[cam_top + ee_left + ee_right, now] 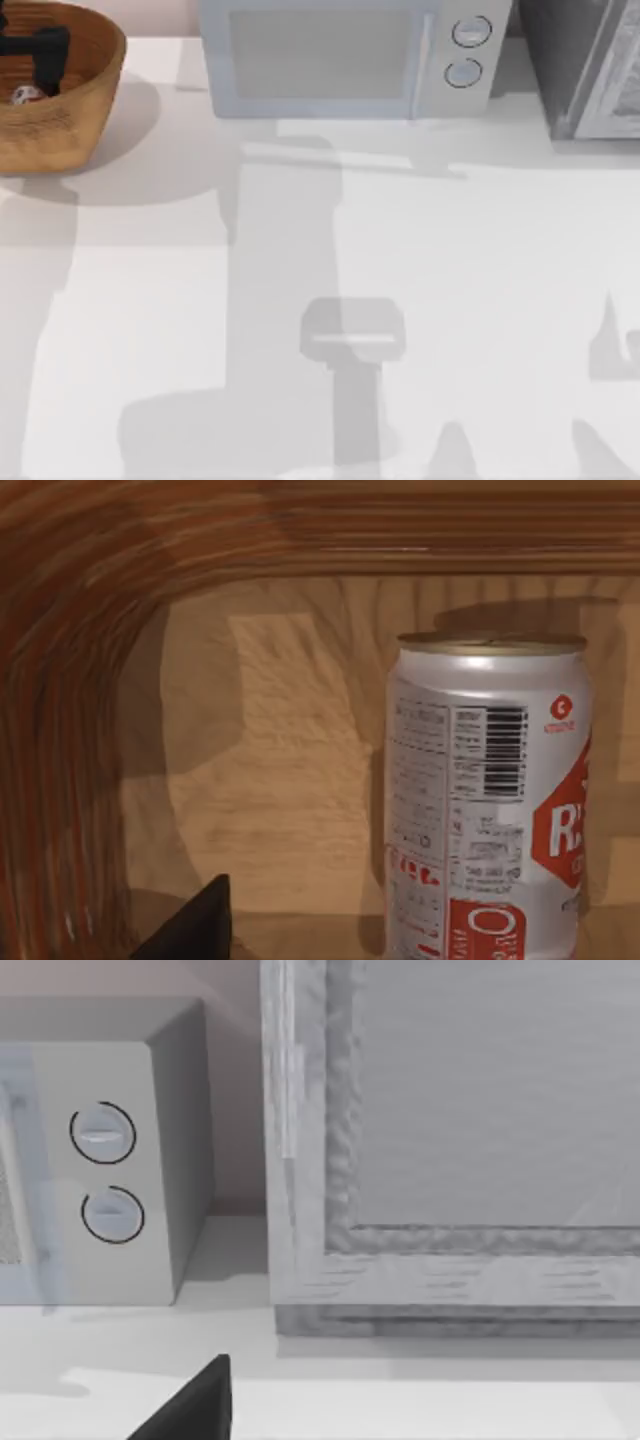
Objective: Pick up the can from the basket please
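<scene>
1. Left gripper point(38, 55) reaches into the basket point(85, 110) at the table's point(400, 250) far left corner; whether it is open or closed cannot be told.
2. The can point(25, 95) lies inside the basket, just beside the gripper, mostly hidden from above.
3. Farther back stands a microwave point(340, 55), cut off at the top.
4. Beside it, a grey cabinet point(590, 65), partly out of frame.
</scene>
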Controlling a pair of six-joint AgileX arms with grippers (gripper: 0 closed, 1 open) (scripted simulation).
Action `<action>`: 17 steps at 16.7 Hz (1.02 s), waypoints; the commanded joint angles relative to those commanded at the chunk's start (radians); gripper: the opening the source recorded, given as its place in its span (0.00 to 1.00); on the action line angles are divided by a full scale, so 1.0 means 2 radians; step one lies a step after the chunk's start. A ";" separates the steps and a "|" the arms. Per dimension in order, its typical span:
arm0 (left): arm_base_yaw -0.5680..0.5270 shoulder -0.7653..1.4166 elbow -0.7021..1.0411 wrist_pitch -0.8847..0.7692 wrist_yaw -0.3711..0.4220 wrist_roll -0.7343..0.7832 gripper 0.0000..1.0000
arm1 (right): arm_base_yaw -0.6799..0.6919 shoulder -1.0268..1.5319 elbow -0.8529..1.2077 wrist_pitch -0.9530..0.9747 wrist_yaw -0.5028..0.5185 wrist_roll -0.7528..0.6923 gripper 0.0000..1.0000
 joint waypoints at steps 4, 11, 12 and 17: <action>0.001 -0.003 -0.038 0.037 -0.001 -0.002 1.00 | 0.000 0.000 0.000 0.000 0.000 0.000 1.00; -0.001 -0.003 -0.125 0.122 -0.001 -0.004 1.00 | 0.000 0.000 0.000 0.000 0.000 0.000 1.00; -0.001 -0.003 -0.125 0.122 -0.001 -0.004 1.00 | 0.000 0.000 0.000 0.000 0.000 0.000 1.00; -0.001 -0.003 -0.125 0.122 -0.001 -0.004 0.70 | 0.000 0.000 0.000 0.000 0.000 0.000 1.00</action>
